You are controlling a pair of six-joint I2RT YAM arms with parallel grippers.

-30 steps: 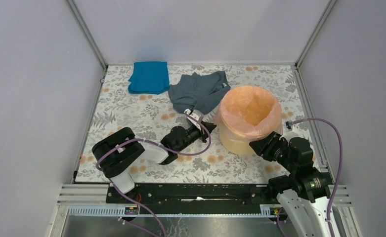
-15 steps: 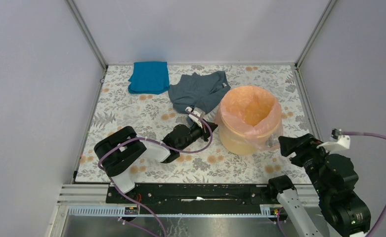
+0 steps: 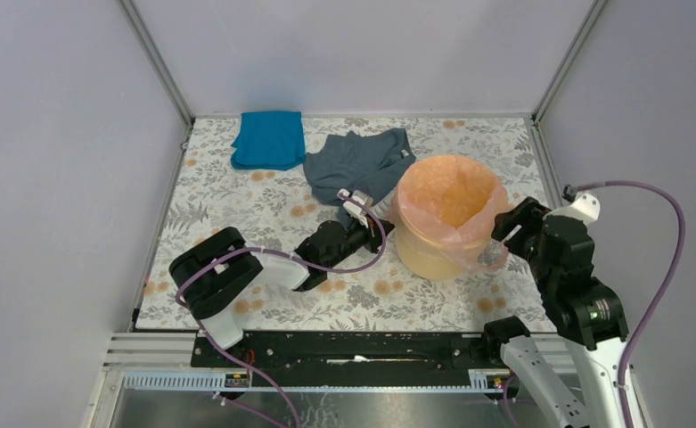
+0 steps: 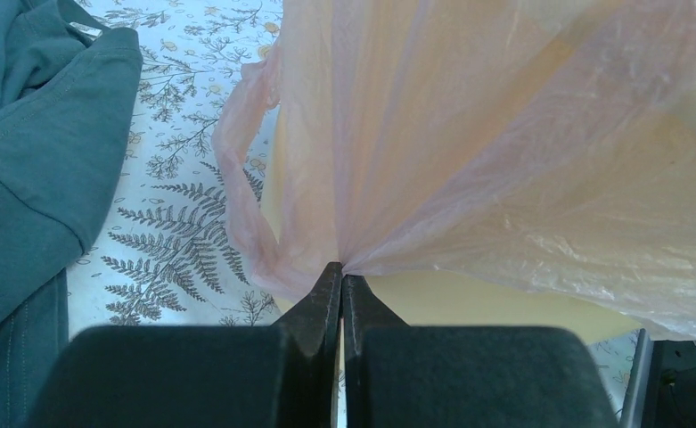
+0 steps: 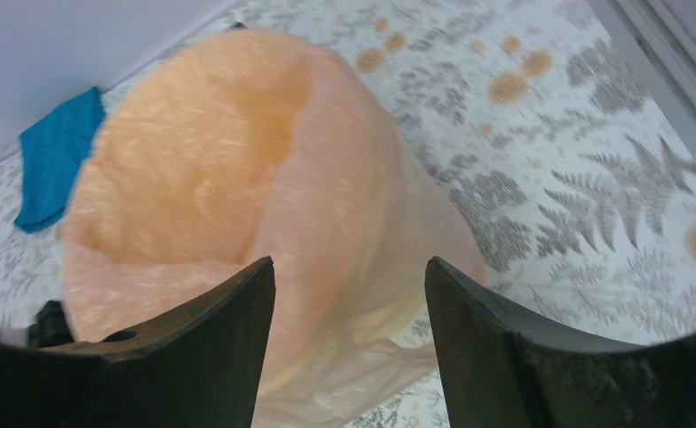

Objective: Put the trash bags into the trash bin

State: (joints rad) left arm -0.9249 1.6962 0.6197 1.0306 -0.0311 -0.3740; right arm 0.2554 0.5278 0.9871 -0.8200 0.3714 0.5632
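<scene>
i'm going left to right. the blue cloth and grey garment are lying at the back of the floral tabletop. they're not part of the job, so i'm leaving them alone. my left end effector is pressing together on a gathered fold of the trash bag, pinching the film just outside the bin's left wall. i'm judging that's for holding that side taut and down so the liner isn't slipping. the pale-pink bag is sitting in the trash bin, lining the inside with its edge folding out over the rim and a loose handle loop hanging on the left. my right end effector is hovering spread at the bin's right side, gripping nothing, jaws facing the draped film and a loose flap near the base. i'm guessing the next move is closing on that flap to tidy the right edge.
</scene>
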